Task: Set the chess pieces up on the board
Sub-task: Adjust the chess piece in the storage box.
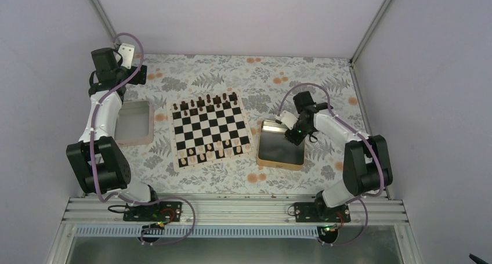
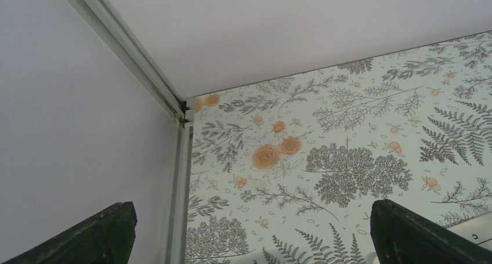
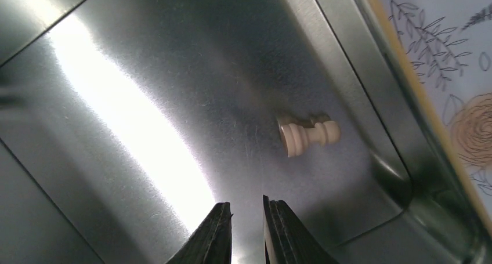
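Right fingers (image 3: 212,238), cut off below, barely parted near toppled chess piece (image 3: 306,135).

Top view downward, left wrist toward far corner (image 2: 184,108), right wrist close over tray (image 3: 191,49)

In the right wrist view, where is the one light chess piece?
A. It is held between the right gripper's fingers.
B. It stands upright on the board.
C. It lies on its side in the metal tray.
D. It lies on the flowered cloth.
C: the piece lies on its side on the floor of the tray, apart from the right gripper.
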### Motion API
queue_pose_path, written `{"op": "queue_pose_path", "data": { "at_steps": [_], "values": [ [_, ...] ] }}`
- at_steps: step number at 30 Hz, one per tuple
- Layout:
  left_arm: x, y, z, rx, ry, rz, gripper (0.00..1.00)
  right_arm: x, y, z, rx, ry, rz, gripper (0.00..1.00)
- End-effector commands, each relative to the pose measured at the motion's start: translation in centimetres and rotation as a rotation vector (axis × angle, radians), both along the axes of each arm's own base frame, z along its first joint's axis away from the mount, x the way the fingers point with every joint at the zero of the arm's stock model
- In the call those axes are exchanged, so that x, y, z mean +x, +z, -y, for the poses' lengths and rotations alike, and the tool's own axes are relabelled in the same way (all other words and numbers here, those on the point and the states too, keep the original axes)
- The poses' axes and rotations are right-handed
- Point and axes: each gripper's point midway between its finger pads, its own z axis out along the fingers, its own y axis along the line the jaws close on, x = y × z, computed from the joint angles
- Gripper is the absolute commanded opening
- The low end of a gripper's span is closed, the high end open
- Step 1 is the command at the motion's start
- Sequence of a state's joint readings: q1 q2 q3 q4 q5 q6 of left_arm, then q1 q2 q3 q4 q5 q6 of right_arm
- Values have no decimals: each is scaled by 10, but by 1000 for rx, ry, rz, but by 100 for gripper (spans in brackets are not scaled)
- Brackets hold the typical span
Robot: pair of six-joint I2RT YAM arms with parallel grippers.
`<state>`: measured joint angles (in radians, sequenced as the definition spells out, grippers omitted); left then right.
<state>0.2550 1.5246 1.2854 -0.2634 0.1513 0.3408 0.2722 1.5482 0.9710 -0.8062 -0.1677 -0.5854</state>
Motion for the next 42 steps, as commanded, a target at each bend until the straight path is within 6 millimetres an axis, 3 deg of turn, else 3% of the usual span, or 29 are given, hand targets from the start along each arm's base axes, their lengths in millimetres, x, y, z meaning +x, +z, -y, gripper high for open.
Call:
{"op": "queue_pose_path", "data": {
  "at_steps": [1, 6, 11, 15, 20, 29, 42],
  "values": [
    [3, 10, 4, 8, -22, 33, 100, 7, 18, 6, -13, -27, 35, 17],
    [2, 10, 4, 9, -20, 35, 100, 18, 6, 12, -63, -50, 36, 20],
    [2, 11, 5, 11, -19, 39, 100, 17, 8, 5, -46, 143, 154, 32],
    [3, 11, 4, 9, -18, 38, 100, -2, 16, -1, -18, 376, 192, 39],
    [1, 14, 3, 15, -9, 45, 100, -28, 15, 11, -62, 678, 163, 46],
    [-1, 16, 1, 24, 4, 52, 100, 8, 34, 16, -172, 969, 329, 45],
    [-1, 13, -1, 30, 10, 46, 100, 17, 10, 18, -236, 1264, 328, 44]
  ]
}}
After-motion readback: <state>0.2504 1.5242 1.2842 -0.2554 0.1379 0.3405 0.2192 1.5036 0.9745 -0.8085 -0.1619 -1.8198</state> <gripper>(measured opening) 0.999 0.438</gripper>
